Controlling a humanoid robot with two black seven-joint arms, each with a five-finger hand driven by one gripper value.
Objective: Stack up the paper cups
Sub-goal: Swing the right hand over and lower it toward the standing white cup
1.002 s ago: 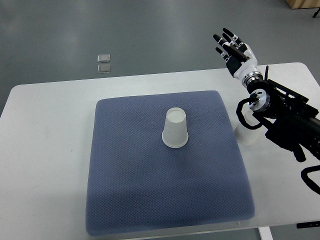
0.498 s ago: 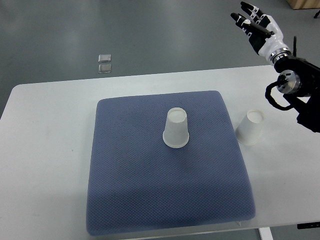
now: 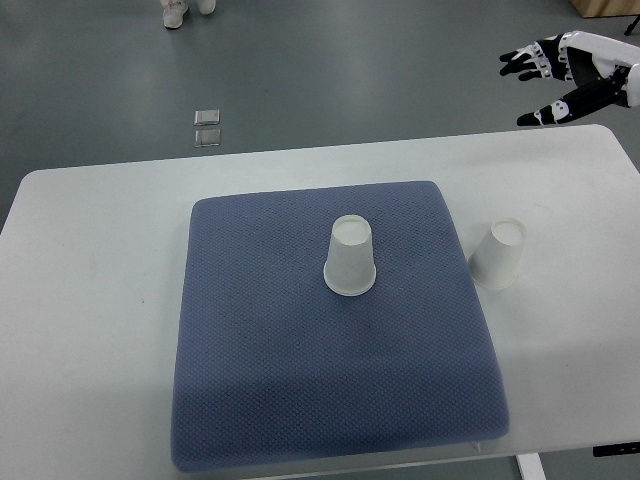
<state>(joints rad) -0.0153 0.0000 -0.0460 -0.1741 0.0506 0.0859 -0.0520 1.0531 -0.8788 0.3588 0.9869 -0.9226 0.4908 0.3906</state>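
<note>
A white paper cup [image 3: 350, 259] stands upside down near the middle of the blue-grey mat [image 3: 260, 400]. A second white paper cup [image 3: 498, 254] stands upside down on the white table just right of the mat. My right hand [image 3: 562, 78] is at the top right edge of the view, beyond the table's far edge, fingers spread and holding nothing. It is well away from both cups. The left arm is out of view.
The white table [image 3: 90, 300] carries the mat. Two small clear squares [image 3: 208, 125] lie on the grey floor beyond the table. A person's shoes [image 3: 186, 10] show at the top edge.
My right arm has pulled back from over the right cup, up and to the right, until only the hand shows. The cups have not moved. Shoes have appeared at the top.
</note>
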